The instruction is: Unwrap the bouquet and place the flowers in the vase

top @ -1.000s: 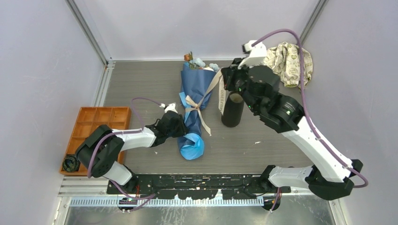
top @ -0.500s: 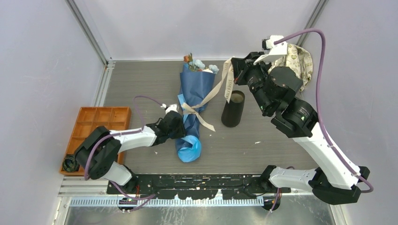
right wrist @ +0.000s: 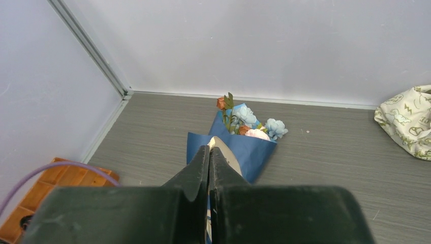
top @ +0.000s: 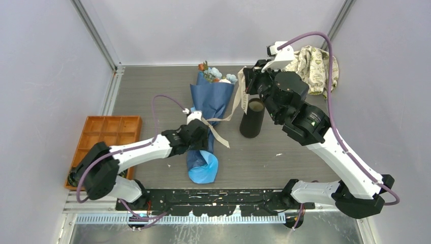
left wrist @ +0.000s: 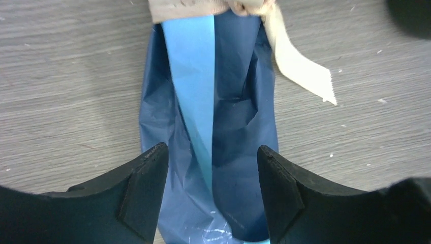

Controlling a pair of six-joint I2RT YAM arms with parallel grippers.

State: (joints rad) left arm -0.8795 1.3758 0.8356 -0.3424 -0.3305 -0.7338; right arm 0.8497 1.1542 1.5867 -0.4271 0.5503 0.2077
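The bouquet [top: 209, 101] lies flat on the table, dark blue paper outside, with the flowers [top: 216, 73] showing at its far end. My left gripper [top: 203, 136] hovers over the wrap's lower part, open. In the left wrist view its fingertips [left wrist: 155, 157] stand either side of the blue paper [left wrist: 228, 127] without touching it. My right gripper [top: 244, 85] is shut on the beige ribbon [top: 237, 94], held above the black vase [top: 252, 122]. The ribbon's knot [top: 205, 120] sits on the wrap. The right wrist view shows the bouquet [right wrist: 254, 147] and the flowers [right wrist: 249, 119] beyond the shut right gripper [right wrist: 209, 149].
An orange compartment tray [top: 106, 134] sits at the table's left edge. A beige patterned cloth [top: 315, 63] lies in the far right corner, also seen as the cloth [right wrist: 406, 122] in the right wrist view. Walls close in the back and sides.
My left gripper has opened, letting go of the wrap, and risen slightly over it. My right gripper rose with the ribbon, then came back left, high above the vase.
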